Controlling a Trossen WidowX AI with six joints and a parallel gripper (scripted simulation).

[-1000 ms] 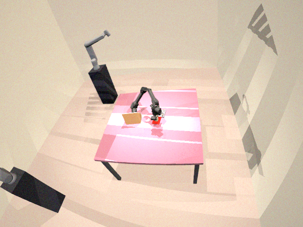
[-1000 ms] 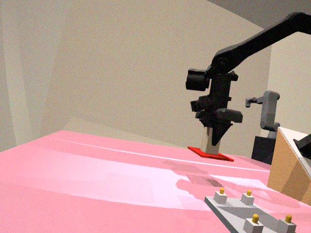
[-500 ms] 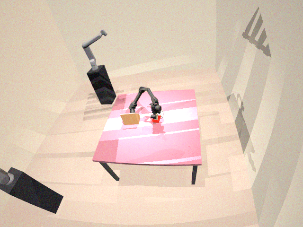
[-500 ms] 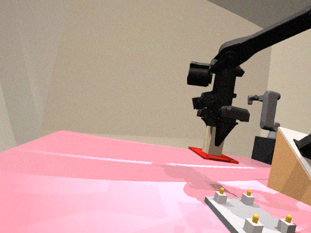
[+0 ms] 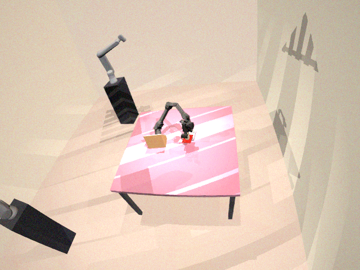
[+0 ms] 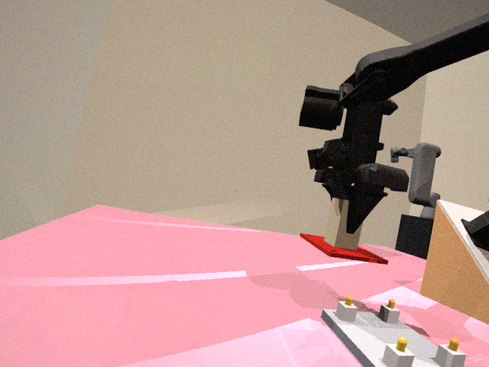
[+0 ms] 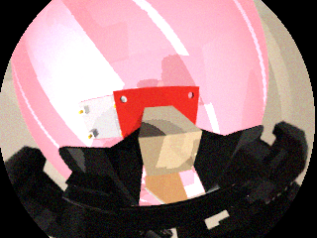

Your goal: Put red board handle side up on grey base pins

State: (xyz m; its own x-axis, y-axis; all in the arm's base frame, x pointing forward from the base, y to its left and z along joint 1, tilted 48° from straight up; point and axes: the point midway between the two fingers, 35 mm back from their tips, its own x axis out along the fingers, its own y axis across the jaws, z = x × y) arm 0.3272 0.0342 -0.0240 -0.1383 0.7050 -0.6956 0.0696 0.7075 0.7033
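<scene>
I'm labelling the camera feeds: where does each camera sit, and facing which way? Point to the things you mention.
Top: high above, facing down on the table [image 5: 209, 174]; whole arm [image 5: 167, 108] shows.
Exterior: low beside the table [image 6: 118, 316], facing across the base [image 6: 370, 324]; forearm and pincer [image 6: 349, 215].
Wrist: on the arm, facing past the pincer [image 7: 169, 154] to the board [image 7: 131, 111].
Exterior and wrist share pins.

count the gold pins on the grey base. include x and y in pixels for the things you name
4. In the exterior view, each of the grey base's [image 6: 370, 329] [image 7: 105, 116] four posts has one: two at the far end [image 6: 348, 300] [image 6: 391, 303], two at the near end [image 6: 401, 344] [image 6: 453, 344]. None is hidden there.
</scene>
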